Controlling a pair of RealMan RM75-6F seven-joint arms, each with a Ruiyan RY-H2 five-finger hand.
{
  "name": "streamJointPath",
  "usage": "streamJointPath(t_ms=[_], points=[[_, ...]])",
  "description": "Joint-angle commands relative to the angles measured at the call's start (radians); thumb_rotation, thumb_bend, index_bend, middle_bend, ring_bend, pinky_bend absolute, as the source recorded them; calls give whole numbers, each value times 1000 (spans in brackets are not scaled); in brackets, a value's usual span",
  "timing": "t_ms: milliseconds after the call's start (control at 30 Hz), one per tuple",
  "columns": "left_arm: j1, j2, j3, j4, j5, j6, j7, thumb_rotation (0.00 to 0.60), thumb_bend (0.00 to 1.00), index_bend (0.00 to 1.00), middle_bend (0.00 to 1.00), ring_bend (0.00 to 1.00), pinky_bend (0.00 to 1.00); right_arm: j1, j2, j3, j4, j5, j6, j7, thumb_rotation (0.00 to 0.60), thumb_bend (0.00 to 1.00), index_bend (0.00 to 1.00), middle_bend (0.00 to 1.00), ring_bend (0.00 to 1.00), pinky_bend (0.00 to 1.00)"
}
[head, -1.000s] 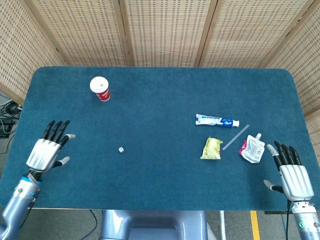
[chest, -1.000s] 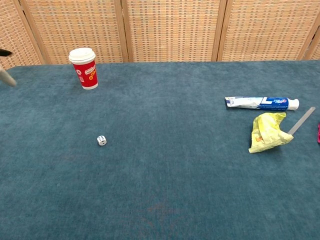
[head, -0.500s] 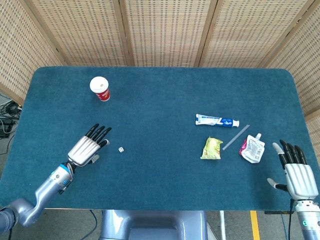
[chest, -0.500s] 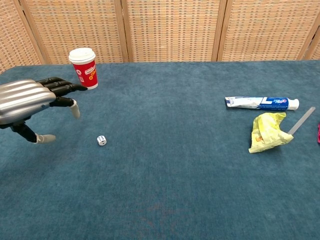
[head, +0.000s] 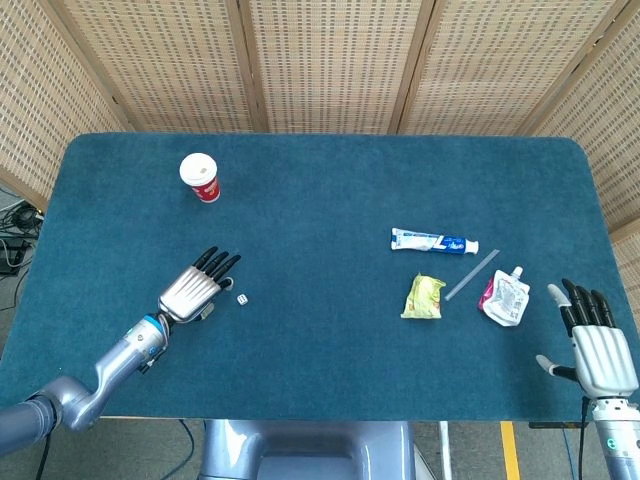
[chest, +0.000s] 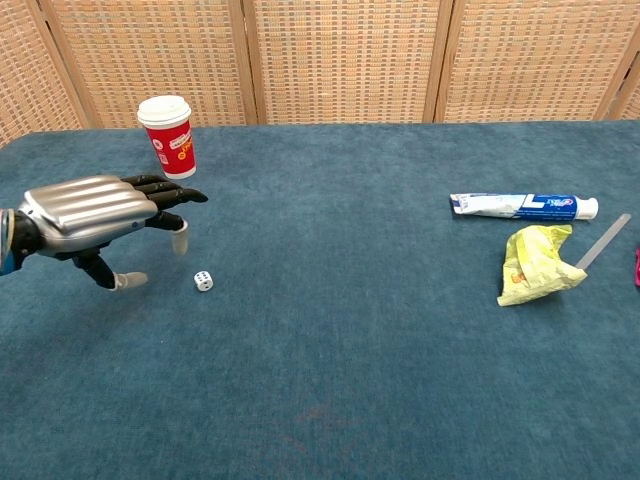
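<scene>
Die (chest: 203, 281) small, white w/ black pips; left robot hand (chest: 95, 215) beside it, fingers spread, empty.

Left hand (chest: 95, 215) hovers, fingers (chest: 180, 238) spread, just beside the die (chest: 203, 281); cup (chest: 168, 136) behind.

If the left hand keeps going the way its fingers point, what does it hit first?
Likely nothing: the left hand points up and right, passing just above the die and well right of the cup. Depth is unclear.
</scene>
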Motion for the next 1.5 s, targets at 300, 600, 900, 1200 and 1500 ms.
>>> streamJointPath(t_ms=[300,600,900,1200,1500], points=[[-73,-56,-8,64,-28,-51,-14,600,350,380,0,0,20,4,-7,12,24,28,-16,19,600,63,58,0,0,0],[-111,-72,-1,69,-25,-60,-11,600,350,380,0,0,20,4,-9,22,37,45,-20,33,600,62,61,0,0,0],[-130,-75,10,38,-54,-86,28,600,350,415,0,0,20,1,0,26,35,47,-13,57,600,62,61,0,0,0],[-130,-68,25,25,-71,-88,60,600,350,407,0,0,20,-1,3,28,34,44,-8,66,600,62,61,0,0,0],[-133,-77,31,32,-96,-102,76,600,350,483,0,0,20,-1,2,28,33,44,-6,66,600,62,61,0,0,0]])
